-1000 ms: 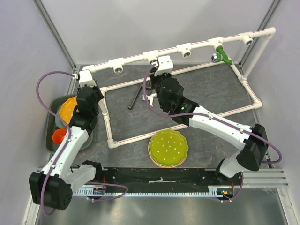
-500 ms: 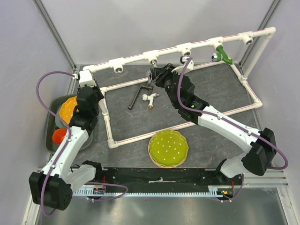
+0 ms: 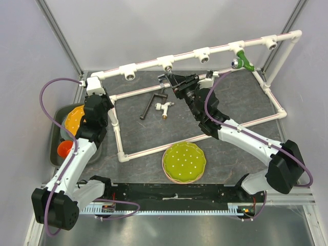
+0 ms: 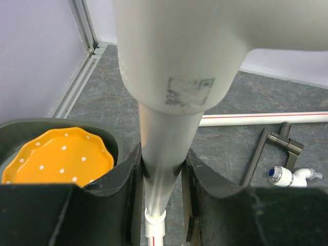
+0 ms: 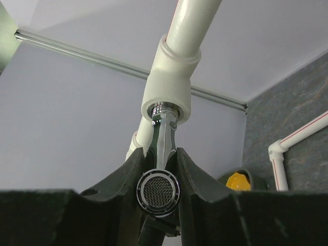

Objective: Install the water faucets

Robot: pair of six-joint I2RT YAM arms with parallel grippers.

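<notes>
A shiny silver water faucet (image 5: 164, 136) sits between my right gripper's (image 5: 159, 154) jaws, which are shut on it. Its threaded end is at the mouth of a white tee socket (image 5: 166, 97) on the raised rail. From above, the right gripper (image 3: 173, 81) is just below that socket (image 3: 166, 63). A white faucet with a brass end (image 3: 165, 106) lies loose on the mat, also in the left wrist view (image 4: 289, 176). My left gripper (image 4: 163, 174) is shut on the upright white pipe (image 4: 169, 123) at the frame's left corner (image 3: 108, 100).
A black L-shaped bar (image 3: 151, 104) lies beside the white faucet. A green-handled tap (image 3: 244, 62) hangs from the rail further right. A green plate (image 3: 183, 161) sits near the front. A dark bin (image 3: 57, 134) at the left holds an orange plate (image 3: 74, 119) and an orange cup (image 3: 64, 149).
My right wrist has turned, with the gripper staying near the socket on the rail. The left arm has not moved.
</notes>
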